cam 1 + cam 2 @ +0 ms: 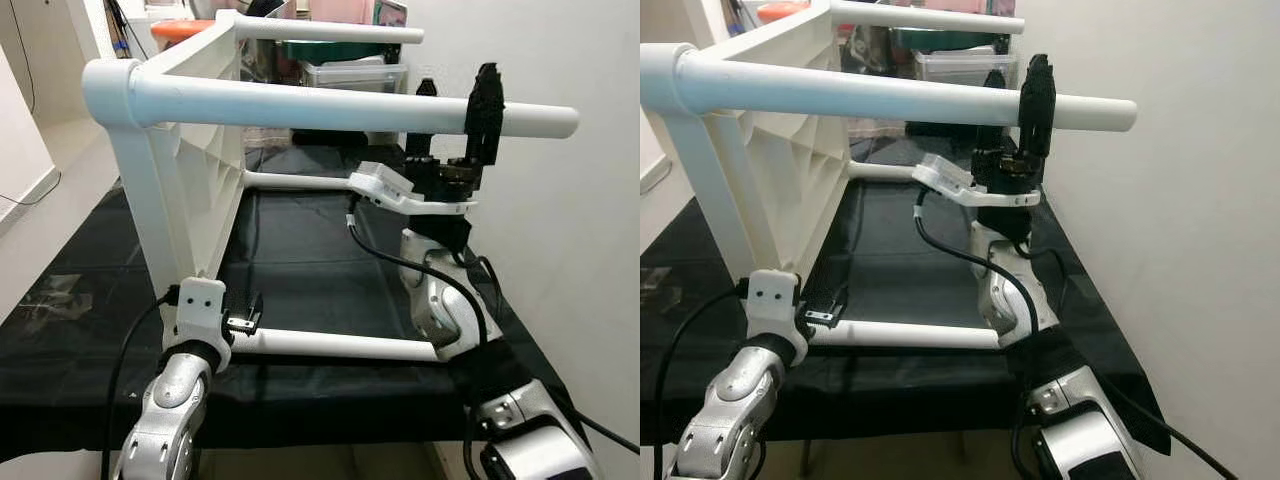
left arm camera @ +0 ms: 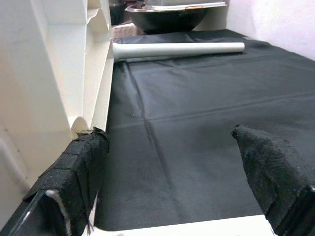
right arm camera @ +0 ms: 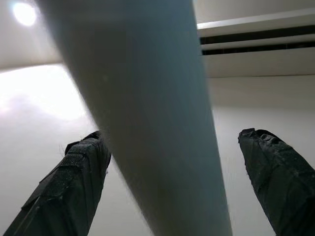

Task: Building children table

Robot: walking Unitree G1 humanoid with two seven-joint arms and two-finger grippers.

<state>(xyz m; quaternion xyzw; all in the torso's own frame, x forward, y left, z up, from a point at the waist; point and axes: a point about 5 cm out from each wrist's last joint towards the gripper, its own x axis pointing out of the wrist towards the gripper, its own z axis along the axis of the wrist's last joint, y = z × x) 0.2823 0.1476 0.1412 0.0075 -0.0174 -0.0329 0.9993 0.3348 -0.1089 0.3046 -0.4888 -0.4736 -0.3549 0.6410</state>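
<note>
Ribbed white plastic tabletop (image 1: 195,150) on edge, smooth round legs (image 1: 340,108) jutting sideways.

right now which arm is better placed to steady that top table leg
Right. The right gripper is raised with its open fingers on either side of the upper leg. The left gripper is low, by the bottom leg on the black cloth.

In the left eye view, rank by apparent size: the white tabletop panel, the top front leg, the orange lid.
1. white tabletop panel
2. top front leg, though nearness to the camera inflates it
3. orange lid, far and partly hidden
</note>
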